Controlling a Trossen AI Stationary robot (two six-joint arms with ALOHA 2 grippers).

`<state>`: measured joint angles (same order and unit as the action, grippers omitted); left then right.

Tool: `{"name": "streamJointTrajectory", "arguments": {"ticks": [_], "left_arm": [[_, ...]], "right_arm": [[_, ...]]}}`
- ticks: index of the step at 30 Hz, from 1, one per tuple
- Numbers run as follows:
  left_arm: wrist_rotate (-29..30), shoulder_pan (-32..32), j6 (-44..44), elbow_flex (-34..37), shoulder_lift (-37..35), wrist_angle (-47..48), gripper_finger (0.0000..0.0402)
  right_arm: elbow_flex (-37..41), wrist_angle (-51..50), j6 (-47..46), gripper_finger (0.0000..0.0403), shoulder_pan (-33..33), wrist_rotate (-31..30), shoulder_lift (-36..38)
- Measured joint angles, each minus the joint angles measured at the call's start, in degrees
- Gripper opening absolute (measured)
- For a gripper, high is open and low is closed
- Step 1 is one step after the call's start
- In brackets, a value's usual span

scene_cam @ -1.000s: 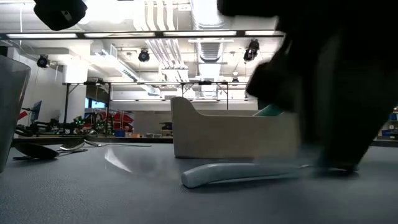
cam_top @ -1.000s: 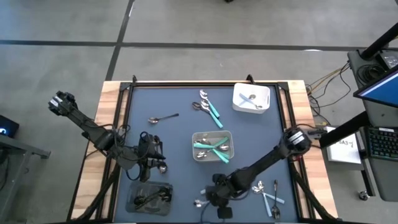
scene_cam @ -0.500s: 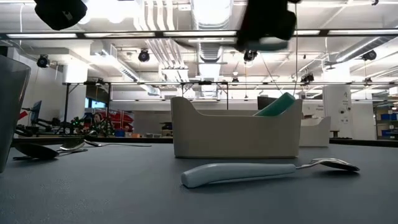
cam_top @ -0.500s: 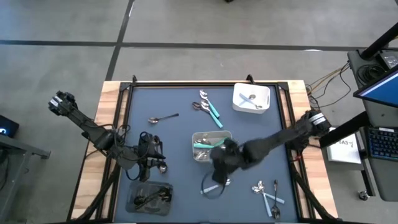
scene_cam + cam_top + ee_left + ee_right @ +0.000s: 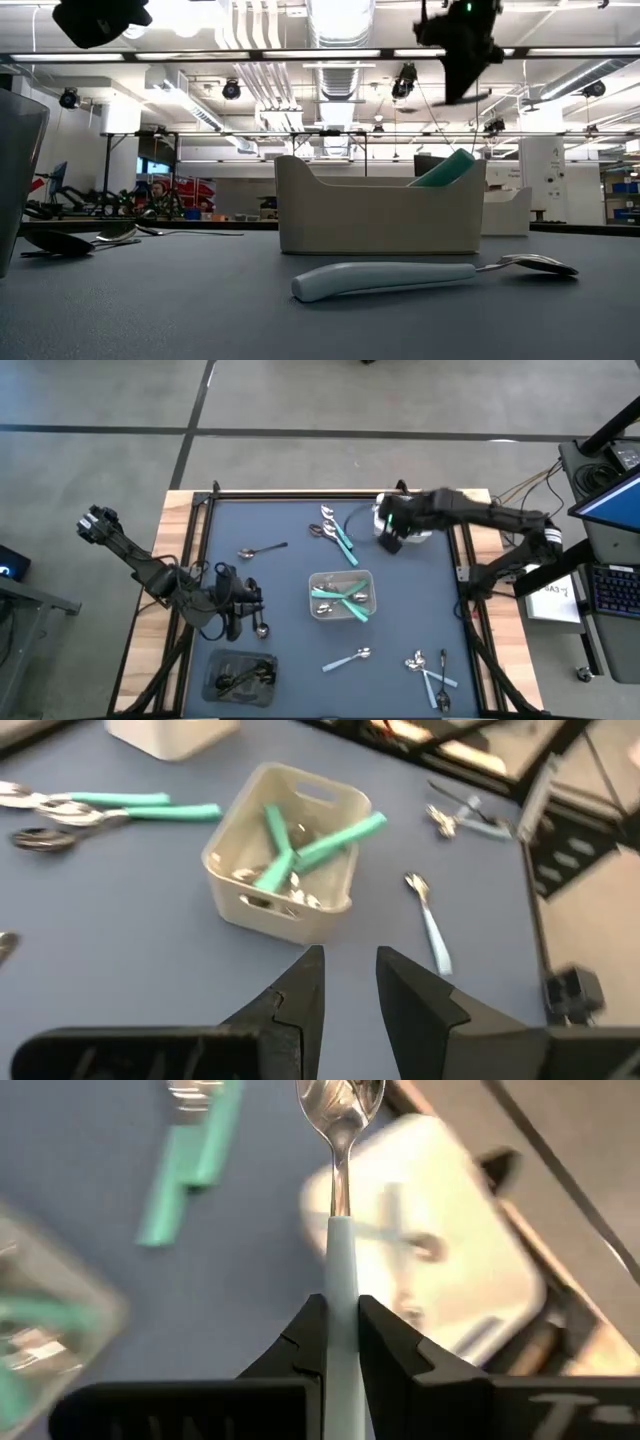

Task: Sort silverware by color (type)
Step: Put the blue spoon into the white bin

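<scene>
My right gripper (image 5: 391, 532) is shut on a pale-blue-handled spoon (image 5: 340, 1170), in the air at the near left corner of the white tray (image 5: 420, 510), which holds pale-blue pieces. It also shows high up in the low view (image 5: 462, 45). My left gripper (image 5: 243, 612) is open a little and empty (image 5: 350, 982) over the table's left part, beside a dark spoon (image 5: 262, 628). Another pale-blue spoon (image 5: 348, 658) lies flat on the table near the front. The grey tray (image 5: 318, 582) holds teal-handled pieces. My right gripper pinches the spoon's pale-blue handle (image 5: 340, 1275) between its two fingers. The spoon lies along the fingers, and its metal bowl (image 5: 340, 1100) sticks out past the fingertips. It is lifted clear of the table.
Two teal-handled pieces (image 5: 336, 530) lie left of the white tray. A black-handled spoon (image 5: 262, 549) lies at the far left. A dark tray (image 5: 215, 690) with black pieces stands at the near left. Several pale-blue pieces (image 5: 432, 670) lie at the near right.
My right gripper has risen from the table's near edge and swung quickly toward the far right, to the white tray, carrying a pale-blue spoon. The pale-blue spoon near the front has stayed flat on the table.
</scene>
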<state>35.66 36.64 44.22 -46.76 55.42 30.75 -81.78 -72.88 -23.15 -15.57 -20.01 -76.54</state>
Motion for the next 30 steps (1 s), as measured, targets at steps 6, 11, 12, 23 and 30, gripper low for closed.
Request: {"name": "streamJointTrajectory", "arguments": {"ticks": [6, 11, 12, 23, 30], "left_arm": [[6.66, -0.02, 2.83, -0.26, -0.24, -0.14, 0.0077], [8.86, -0.28, 2.84, -0.75, -0.24, -0.17, 0.0077], [8.86, -0.28, 2.78, -0.94, -0.24, -0.25, 0.0077], [6.60, -0.26, 3.00, -1.09, -0.24, 0.21, 0.0077], [3.80, -0.26, 2.86, -1.09, -0.24, 0.45, 0.0077]], "right_arm": [[6.84, 2.81, 4.88, 0.0025, -14.11, 0.36, 1.00], [13.83, 10.62, 7.66, 0.0025, -19.44, 0.48, -0.20], [15.04, 12.47, 7.94, 0.0027, -20.17, 0.46, -0.55], [16.61, 17.82, 3.24, 0.0105, -21.51, -3.90, -0.79], [12.86, 15.39, -6.75, 0.0122, -17.60, 15.28, 0.09]]}}
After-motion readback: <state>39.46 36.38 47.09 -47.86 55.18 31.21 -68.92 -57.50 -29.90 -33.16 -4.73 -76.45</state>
